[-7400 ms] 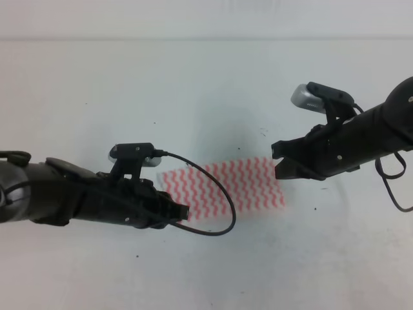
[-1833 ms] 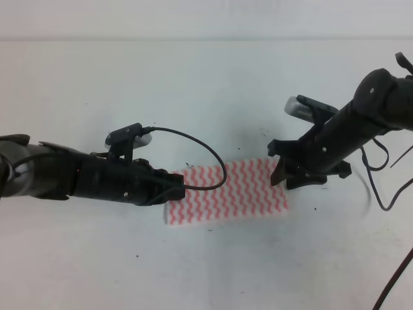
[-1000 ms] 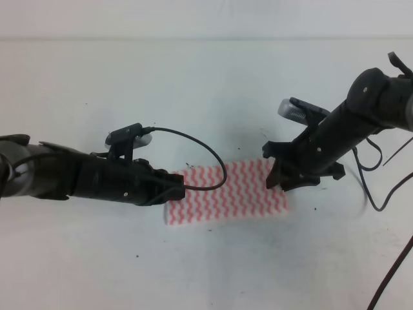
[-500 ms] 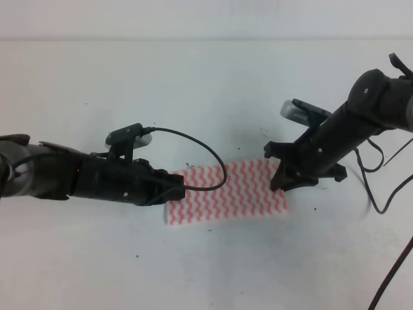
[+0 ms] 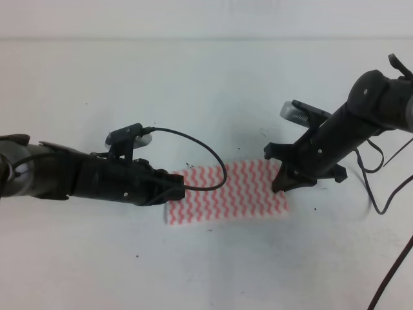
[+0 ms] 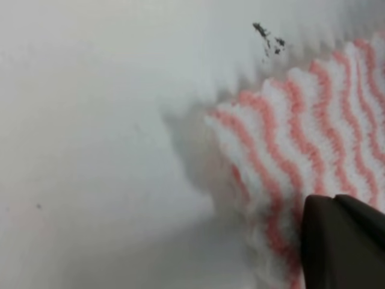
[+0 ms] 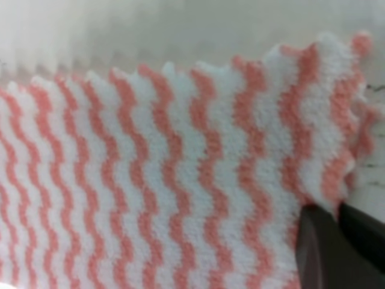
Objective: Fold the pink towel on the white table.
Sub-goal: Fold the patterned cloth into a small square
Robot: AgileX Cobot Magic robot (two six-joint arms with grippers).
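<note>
The pink towel [image 5: 226, 190] lies flat on the white table [image 5: 193, 84] as a wide rectangle, with a white strip along its near edge. My left gripper [image 5: 181, 188] sits at the towel's left edge. In the left wrist view its dark fingers [image 6: 343, 241] are together on the towel [image 6: 289, 132], whose edge is lifted a little. My right gripper [image 5: 281, 183] is at the towel's right edge. In the right wrist view its fingers [image 7: 319, 253] are closed against the towel's [image 7: 180, 180] right corner.
A black cable [image 5: 216, 161] from the left wrist camera loops over the towel's left part. More cables [image 5: 381, 187] hang off the right arm. The table's far edge [image 5: 206, 39] runs across the top. Small dark specks [image 6: 267, 39] mark the table beside the towel.
Since 7.4 s ago the towel has moved down and now lies as a flat rectangle. Over the last second the right gripper shifted only slightly at the right edge; the left arm stayed still.
</note>
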